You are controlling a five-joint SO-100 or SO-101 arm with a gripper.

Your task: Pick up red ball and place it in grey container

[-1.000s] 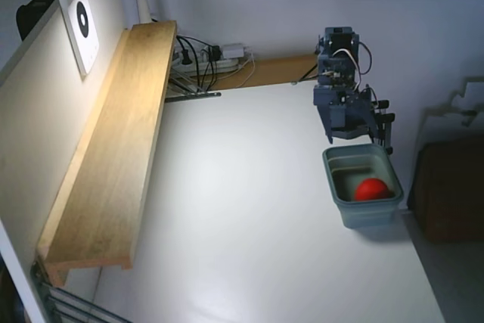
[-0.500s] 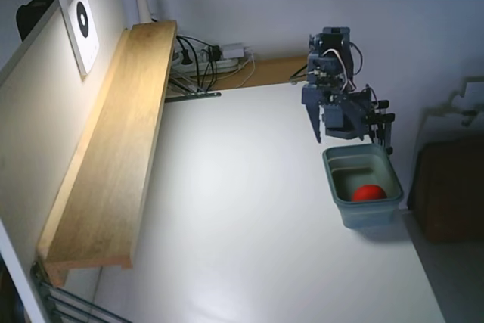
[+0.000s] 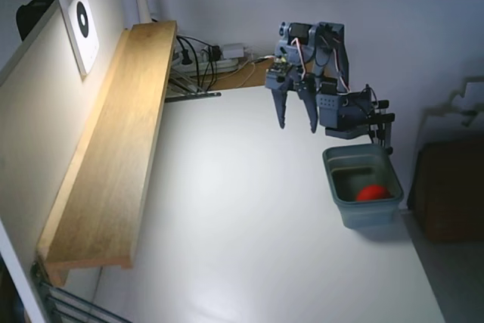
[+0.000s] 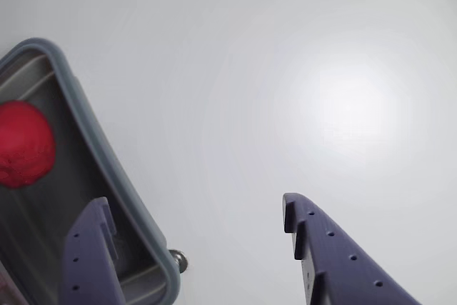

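The red ball (image 3: pixel 369 193) lies inside the grey container (image 3: pixel 376 214) at the right side of the table in the fixed view. The wrist view shows the red ball (image 4: pixel 23 143) on the floor of the grey container (image 4: pixel 107 166) at the left edge. My gripper (image 3: pixel 298 125) hangs open and empty above the table, up and to the left of the tub. Its two blue fingers point down. In the wrist view the gripper (image 4: pixel 196 212) shows one finger over the tub's corner and the other over bare table.
A long wooden shelf (image 3: pixel 121 141) runs along the left side of the white table (image 3: pixel 242 225). A power strip and cables (image 3: pixel 212 58) lie at the back. The arm's base (image 3: pixel 355 115) stands just behind the tub. A brown box (image 3: pixel 450 187) sits off the table's right edge.
The arm has swung left, away from above the tub, and the gripper has lifted and spread into view. The ball still lies inside the tub.
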